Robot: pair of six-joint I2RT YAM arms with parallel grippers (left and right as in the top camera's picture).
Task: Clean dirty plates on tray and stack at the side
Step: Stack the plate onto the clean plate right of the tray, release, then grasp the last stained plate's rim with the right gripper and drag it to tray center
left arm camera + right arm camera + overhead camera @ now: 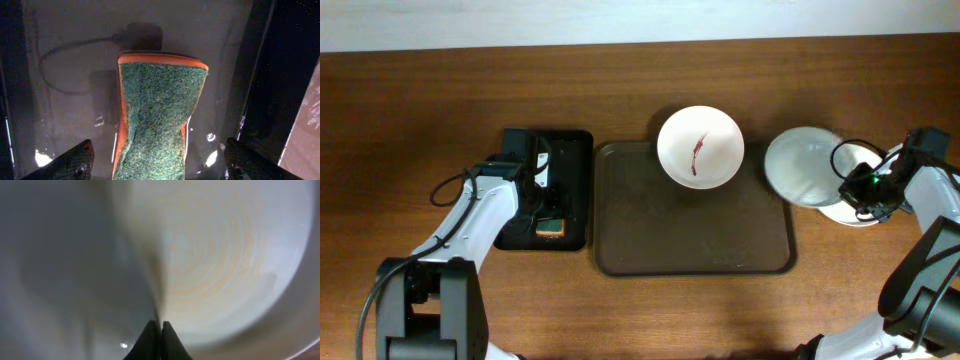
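Stacking is in hand: the right jaws pinch the rim of a clean round white plate (pixel 802 165) tilted over another white plate (pixel 860 214) right of the brown rounded tray (pixel 620 250), so next the open left jaws must grip the green-and-orange sponge (pixel 160 115) for the red-smeared white plate (pixel 700 147) at the tray's far edge.

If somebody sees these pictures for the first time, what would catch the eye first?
First comes the white round plate with a red smear, lying across the far rim of the large brown rounded tray in the middle. To its right, the right pincer is shut on the rim of a plain white round plate. At the left, the open left pincer straddles a green and orange sponge in a narrow black tray.
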